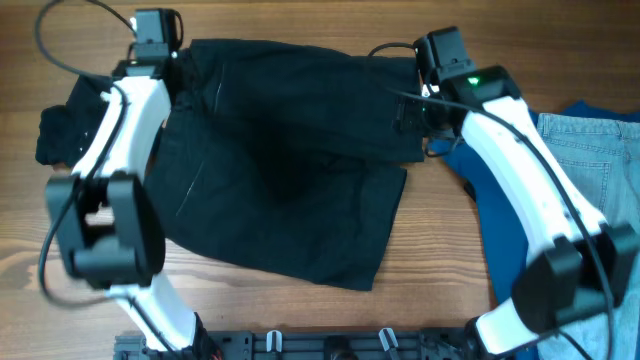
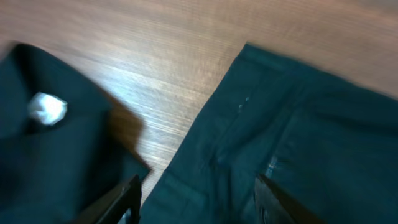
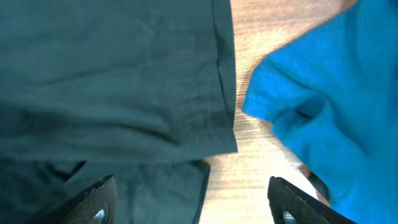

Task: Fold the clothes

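A pale wooden desk (image 1: 300, 20) with a fine grain fills every view, and nothing of the room shows beyond it. A dark rail (image 1: 320, 345) runs along its near edge.

Four garments lie on the desk. One pair of black shorts (image 1: 290, 170) is spread flat across the middle. One small black shirt (image 1: 65, 125) is bunched at the left, just beside the shorts, with a white patch showing in the left wrist view. One blue top (image 1: 500, 230) lies rumpled at the right, close to the shorts' edge. One pair of light-blue jeans (image 1: 600, 160) lies at the far right, beside the top.

Two white arms reach in, one from each side. The left pincer (image 2: 198, 202) hangs over the shorts' far left corner with its jaws spread wide and nothing between them, though that view is blurred. The right pincer (image 3: 189, 202) hangs over the shorts' far right edge, near the blue top, also gaping wide and holding nothing.
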You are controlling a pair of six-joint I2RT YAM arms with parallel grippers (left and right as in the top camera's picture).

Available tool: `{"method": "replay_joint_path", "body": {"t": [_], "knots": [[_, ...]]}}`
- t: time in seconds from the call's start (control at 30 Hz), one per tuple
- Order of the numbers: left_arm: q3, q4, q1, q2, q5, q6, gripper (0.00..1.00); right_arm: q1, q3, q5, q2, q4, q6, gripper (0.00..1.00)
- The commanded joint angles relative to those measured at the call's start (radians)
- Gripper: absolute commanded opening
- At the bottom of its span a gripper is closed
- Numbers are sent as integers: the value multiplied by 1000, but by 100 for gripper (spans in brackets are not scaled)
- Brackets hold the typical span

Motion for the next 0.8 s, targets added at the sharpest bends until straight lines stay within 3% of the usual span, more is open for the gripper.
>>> {"method": "replay_joint_path", "body": {"t": [0.0, 0.1, 0.13, 0.2, 0.27, 0.47, 0.57, 0.63, 0.7, 0.77], "knots": [[19, -114, 1, -185, 31, 14, 57, -50, -6, -25, 126, -6, 11, 64], [19, -267, 1, -269, 123, 13, 52, -106, -6, -35, 237, 10, 8, 59], [19, -320, 1, -278, 166, 13, 49, -134, -6, -53, 269, 35, 9, 50], [19, -391, 1, -277, 190, 13, 44, -196, -6, -149, 307, 70, 9, 21], [19, -421, 1, -277, 190, 13, 42, -241, -6, -180, 334, 86, 14, 12], [19, -441, 1, -277, 190, 13, 41, -296, -24, -136, 424, 141, 20, 5], [19, -471, 1, -277, 190, 13, 41, -373, -21, 165, 435, 76, 93, 4], [19, -486, 1, -277, 190, 13, 42, -440, -1, 213, 430, 40, 97, 4], [19, -492, 1, -277, 190, 13, 42, -526, 31, 166, 417, 22, 84, 4], [19, -486, 1, -277, 190, 13, 50, -587, 62, -26, 399, 48, -12, 5]]}}
